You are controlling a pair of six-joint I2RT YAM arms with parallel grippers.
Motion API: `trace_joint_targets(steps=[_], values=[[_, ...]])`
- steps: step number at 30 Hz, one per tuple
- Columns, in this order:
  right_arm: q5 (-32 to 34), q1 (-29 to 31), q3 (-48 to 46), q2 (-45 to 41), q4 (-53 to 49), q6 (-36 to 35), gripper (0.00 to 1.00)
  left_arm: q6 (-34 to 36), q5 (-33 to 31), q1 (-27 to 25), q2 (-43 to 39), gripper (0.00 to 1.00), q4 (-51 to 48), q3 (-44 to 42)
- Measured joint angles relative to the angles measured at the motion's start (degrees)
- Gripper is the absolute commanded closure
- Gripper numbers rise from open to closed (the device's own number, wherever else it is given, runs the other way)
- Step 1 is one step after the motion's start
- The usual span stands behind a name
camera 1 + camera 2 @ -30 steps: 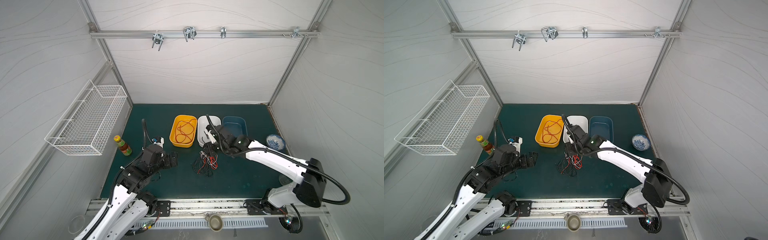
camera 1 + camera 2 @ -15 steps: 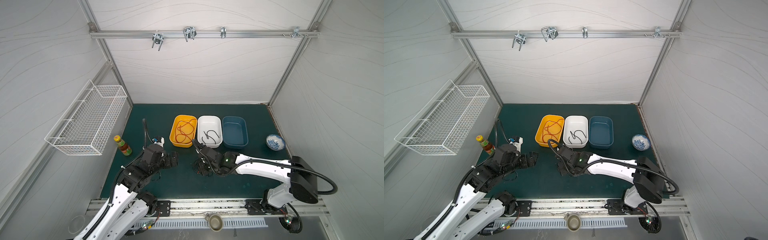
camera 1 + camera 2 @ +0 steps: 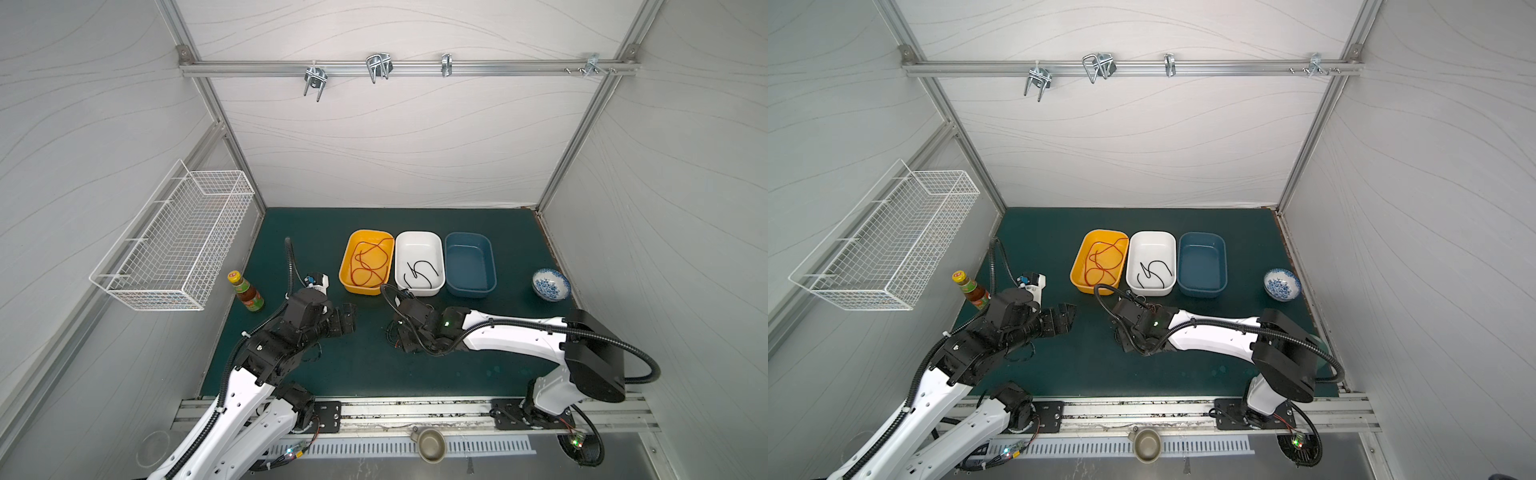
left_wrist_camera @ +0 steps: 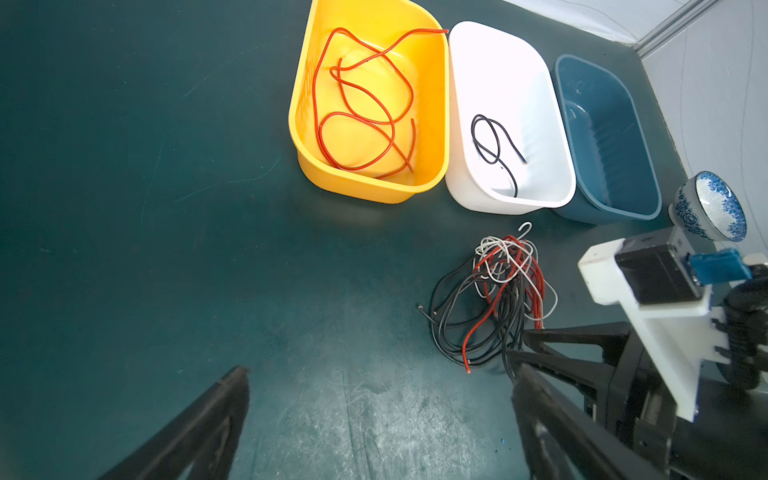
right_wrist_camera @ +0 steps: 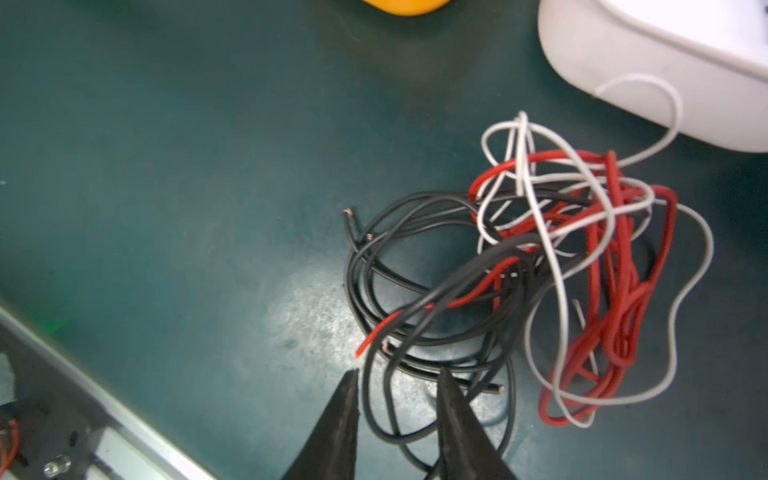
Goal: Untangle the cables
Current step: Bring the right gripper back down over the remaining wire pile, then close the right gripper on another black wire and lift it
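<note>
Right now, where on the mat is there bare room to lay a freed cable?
Bare mat lies between the left gripper and the tangle, and behind the tubs. The blue tub is empty. Crowded: around the tangle, right gripper over it, close before the white tub.

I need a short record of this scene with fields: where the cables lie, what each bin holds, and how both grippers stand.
tangle: red, black and white cables, on the table near the white bin
yellow bin: red cable
white bin: black cable
blue bin: empty
left gripper: open, holds nothing, apart from the tangle
right gripper: open, fingertips astride black strands at the tangle's edge
</note>
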Motion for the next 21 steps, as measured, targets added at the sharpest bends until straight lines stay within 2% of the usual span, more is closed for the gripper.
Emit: trace_joint_targets(steps=[5, 16, 21], values=[[1.8, 0.0, -0.3, 0.0, 0.0, 0.0, 0.73, 0.0, 0.0, 0.0, 0.0, 0.00, 0.0, 0.0], [3.5, 0.0, -0.3, 1.7, 0.1, 0.0, 0.69, 0.0, 0.0, 0.0, -0.1, 0.00, 0.0, 0.0], [3.8, 0.0, 0.4, 4.0, -0.1, 0.0, 0.71, 0.0, 0.0, 0.0, -0.1, 0.00, 0.0, 0.0]])
